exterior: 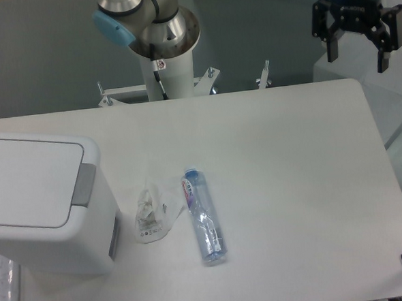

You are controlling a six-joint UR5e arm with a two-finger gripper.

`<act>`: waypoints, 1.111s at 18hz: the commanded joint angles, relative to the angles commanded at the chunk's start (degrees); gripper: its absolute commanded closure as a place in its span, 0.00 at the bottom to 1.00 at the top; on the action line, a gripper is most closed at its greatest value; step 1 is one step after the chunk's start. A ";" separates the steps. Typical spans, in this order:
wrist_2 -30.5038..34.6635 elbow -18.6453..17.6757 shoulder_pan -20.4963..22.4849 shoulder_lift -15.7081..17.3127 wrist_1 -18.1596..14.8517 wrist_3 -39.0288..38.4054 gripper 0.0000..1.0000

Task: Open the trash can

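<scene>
At left the trash can (37,201) sits lid shut; bottle (204,216) and crumpled wrapper (152,213) lie at centre; the gripper (359,47) hangs spread at upper right.

the desk (285,186) is a plain white surface with a rounded far right corner. the trash can (44,201) stands on its left end, lid shut, with the grey push tab (84,184) on the side facing the desk's middle. just right of it lies a crumpled clear wrapper (152,213), and beside that a clear plastic bottle (203,216) lies on its side, close to the wrapper.
</scene>
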 joint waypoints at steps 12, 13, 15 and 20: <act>-5.18 -0.09 -0.61 -0.18 0.00 -7.46 0.00; -5.27 -0.09 -0.79 -0.09 0.00 -9.12 0.00; -5.80 -0.09 -2.01 -0.09 0.00 -12.64 0.00; -5.89 -0.26 -6.67 -1.84 6.14 -23.79 0.00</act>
